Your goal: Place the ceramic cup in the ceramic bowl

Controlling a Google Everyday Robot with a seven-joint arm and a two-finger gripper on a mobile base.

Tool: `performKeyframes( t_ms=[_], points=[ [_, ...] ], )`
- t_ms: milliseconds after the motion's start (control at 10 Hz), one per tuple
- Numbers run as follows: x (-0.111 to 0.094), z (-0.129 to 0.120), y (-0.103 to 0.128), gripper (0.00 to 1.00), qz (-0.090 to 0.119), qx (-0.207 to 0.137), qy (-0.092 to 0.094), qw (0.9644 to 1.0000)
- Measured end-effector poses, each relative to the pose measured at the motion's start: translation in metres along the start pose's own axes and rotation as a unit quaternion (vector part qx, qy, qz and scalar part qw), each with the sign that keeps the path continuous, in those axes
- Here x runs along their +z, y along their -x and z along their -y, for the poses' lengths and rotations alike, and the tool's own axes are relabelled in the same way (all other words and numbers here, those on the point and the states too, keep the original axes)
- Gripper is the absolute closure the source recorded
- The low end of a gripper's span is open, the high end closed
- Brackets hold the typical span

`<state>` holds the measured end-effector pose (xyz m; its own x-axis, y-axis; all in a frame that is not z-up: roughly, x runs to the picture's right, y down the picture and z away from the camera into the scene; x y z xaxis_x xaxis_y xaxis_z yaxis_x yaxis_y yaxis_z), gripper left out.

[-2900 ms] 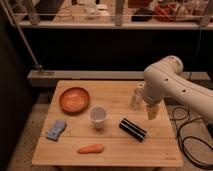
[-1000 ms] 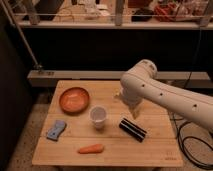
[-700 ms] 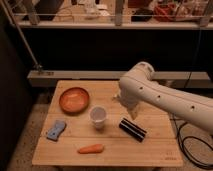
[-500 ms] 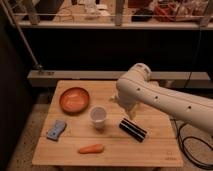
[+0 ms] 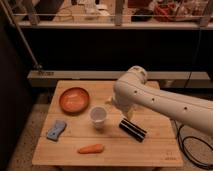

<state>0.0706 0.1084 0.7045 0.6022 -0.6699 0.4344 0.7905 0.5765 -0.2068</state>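
The ceramic cup (image 5: 98, 116), small and white, stands upright near the middle of the wooden table (image 5: 150, 150). The ceramic bowl (image 5: 74, 99), shallow and orange-terracotta, sits to the cup's upper left, a short gap away, and holds nothing. My white arm reaches in from the right. Its gripper (image 5: 112, 102) hangs just above and to the right of the cup, not touching it. The arm's bulk hides most of the gripper.
A black oblong box (image 5: 132, 129) lies right of the cup. An orange carrot (image 5: 90, 148) lies near the front edge. A blue-grey object (image 5: 56, 130) lies at the front left. Dark shelving and a rail stand behind the table. Cables lie on the floor at the right.
The arm has swung left across the table, bringing the gripper from the right side to just beside the cup. The cup, the bowl and the other objects have not moved.
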Motion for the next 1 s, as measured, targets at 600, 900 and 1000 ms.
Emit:
performKeyframes(
  t_ms=[600, 900, 1000],
  points=[
    [0.016, 0.007, 0.013, 0.20, 0.020, -0.049, -0.010, 0.9985],
    [0.024, 0.008, 0.018, 0.20, 0.029, -0.063, -0.013, 0.9975],
    [0.027, 0.009, 0.019, 0.20, 0.033, -0.067, -0.014, 0.9971]
  ],
)
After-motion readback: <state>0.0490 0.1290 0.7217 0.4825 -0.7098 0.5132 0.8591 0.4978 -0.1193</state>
